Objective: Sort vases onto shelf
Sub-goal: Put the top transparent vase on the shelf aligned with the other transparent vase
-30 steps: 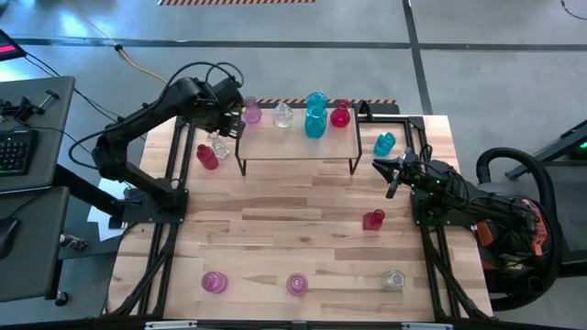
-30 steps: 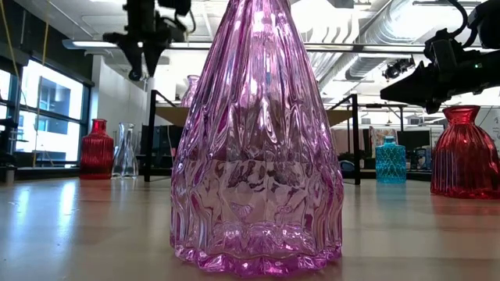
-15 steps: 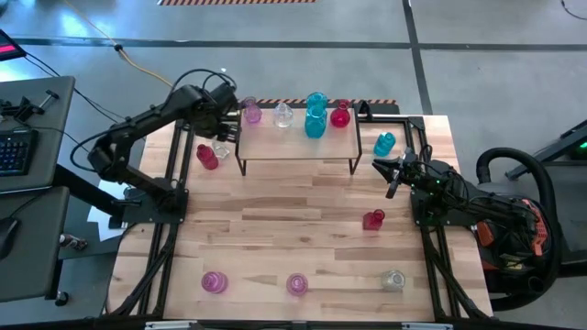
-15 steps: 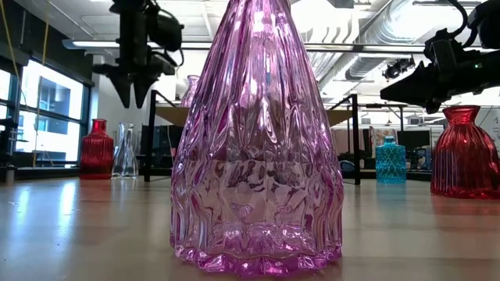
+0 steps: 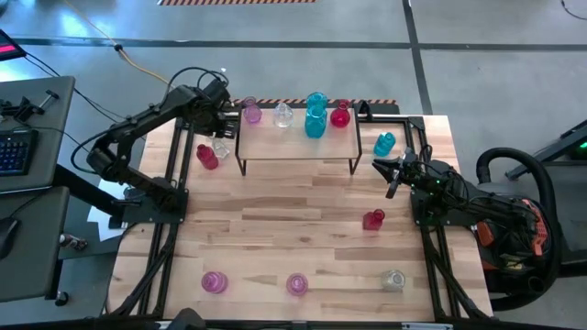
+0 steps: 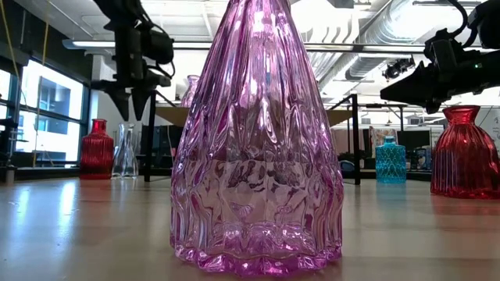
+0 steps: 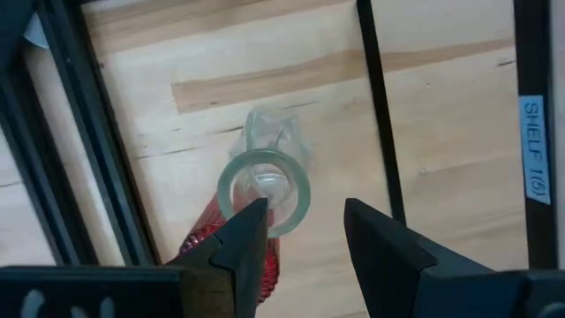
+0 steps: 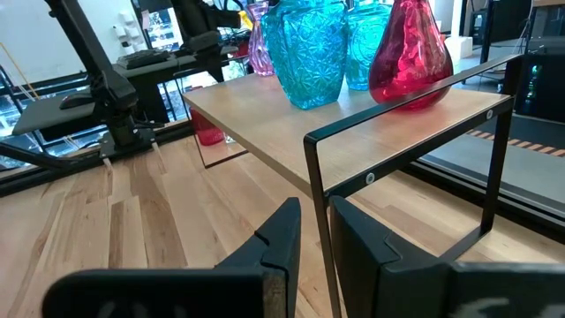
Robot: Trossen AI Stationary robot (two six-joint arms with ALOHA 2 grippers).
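A clear vase stands on the tabletop left of the shelf, close beside a red vase. My left gripper hangs open just above the clear vase's mouth, pointing down and holding nothing; its tips are a little above the vase. On the shelf stand a pink vase, a clear one, two teal ones and a red one. My right gripper waits level at the table's right, fingers nearly together, with nothing in it.
More vases stand on the table: teal and red on the right, two pink ones and a clear one along the near edge. The shelf's black leg rises close beside my left gripper.
My left gripper has moved from over the shelf's left end toward the table's left edge and down. It now hangs above the clear vase beside the shelf. Its fingers stay open the same width. No vase has moved.
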